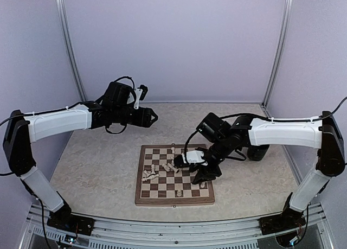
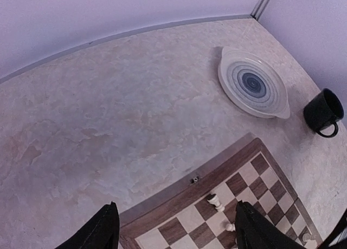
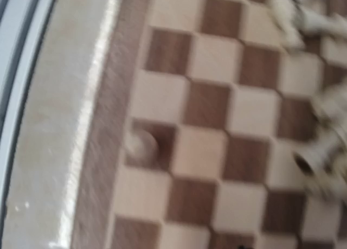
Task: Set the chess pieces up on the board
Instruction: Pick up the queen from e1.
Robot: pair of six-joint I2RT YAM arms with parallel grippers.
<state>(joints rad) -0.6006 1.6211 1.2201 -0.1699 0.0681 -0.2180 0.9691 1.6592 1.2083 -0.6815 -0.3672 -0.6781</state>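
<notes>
Right claw (image 1: 203, 176): low over the board (image 1: 174, 176), above its right half. The wrist view shows no fingers, and the jaws read dark on dark in the top view, but there the claw can be made out as partly open. The right wrist view is blurred.

Under this claw: brown and cream squares, with the light wood border along one side. One pale piece (image 3: 142, 143) stands on a dark square next to that border. Toppled ones (image 3: 317, 165) lie further in.

To this claw's left: most of the chess pieces (image 1: 162, 170) lie in a loose heap on the middle squares, many on their sides. Singles stand apart from the heap, one in the near row (image 1: 179, 192) and one by the far edge (image 1: 172, 149).

Left claw (image 1: 150, 117): raised, well apart from the board, beyond its far-left corner. It is released, with the fingers (image 2: 105, 227) spread wide and nothing between them. Below it lie a board corner and two small pieces (image 2: 216, 201).

Beyond the left claw, to the right: a round plate (image 2: 253, 83) with grey-blue rings, and a black mug (image 2: 324, 112) near it. Both sit on the tabletop (image 2: 108, 124), off the board.

Surface: the tabletop is beige with a marbled pattern and a dull sheen.

Room: pale lilac walls (image 1: 173, 37) close three sides. Aluminium posts (image 1: 275, 45) run up the two far corners. A metal rail (image 1: 173, 230) crosses the near edge between the arm bases.
</notes>
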